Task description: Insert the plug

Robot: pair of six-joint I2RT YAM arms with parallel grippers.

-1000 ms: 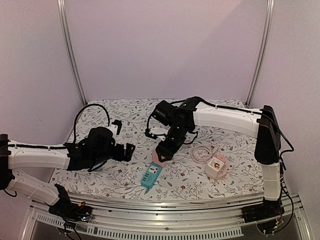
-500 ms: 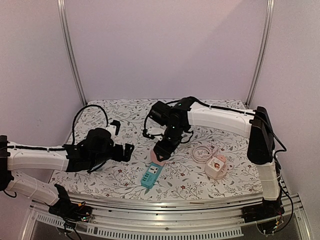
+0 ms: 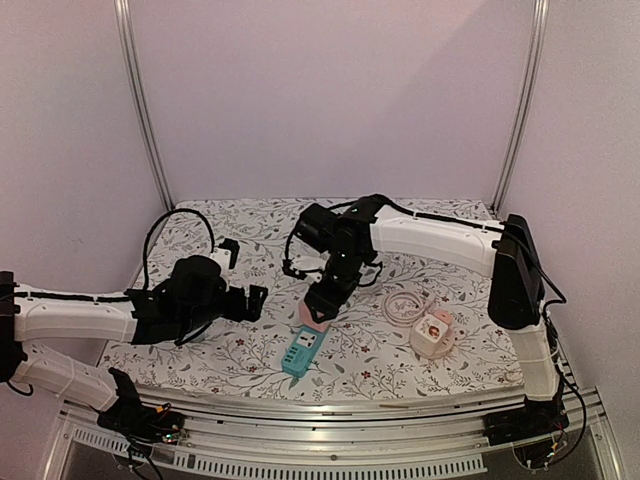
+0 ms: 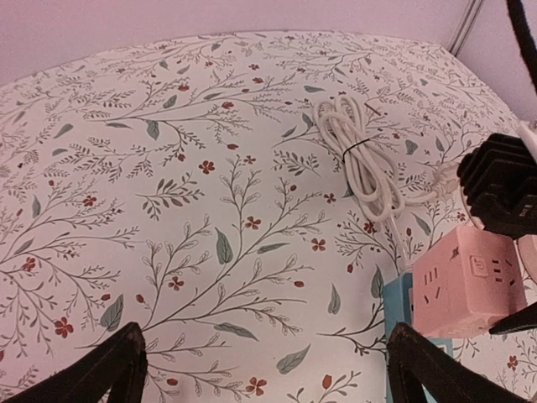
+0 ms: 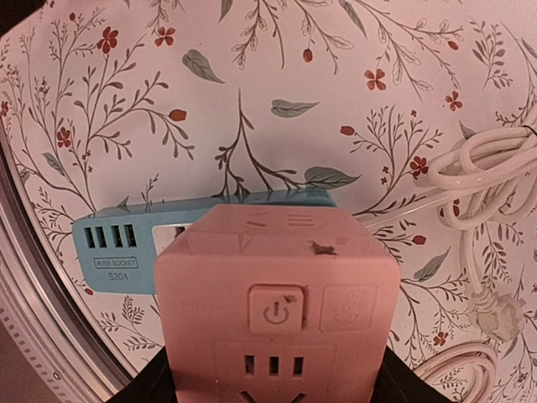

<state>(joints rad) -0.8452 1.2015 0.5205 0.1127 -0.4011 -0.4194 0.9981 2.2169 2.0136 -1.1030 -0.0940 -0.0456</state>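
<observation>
Pink cube adapter [image 5: 273, 277] clamped between right gripper's [image 3: 322, 297] half-closed jaws, poised just above blue power strip [image 5: 113, 243] for plugging in; left gripper [image 4: 264, 374] spread wide, empty, well aside.

We find one printed label, in the right wrist view. It is a small outlined box [image 5: 110, 267] on the side of the blue power strip [image 5: 117, 243], just below the row of four narrow slots at the strip's left end. Its upper line reads "4USB SOCKET". The line beneath looks like "S204", though the print is small and we are unsure of it.

Just in front of the strip, the pink cube socket [image 5: 273, 294] bears a power sign on a raised square button [image 5: 276, 311]. Beside that button sits a faint embossed mark we cannot make out. In the other views, any marks are too small for us to read.
</observation>
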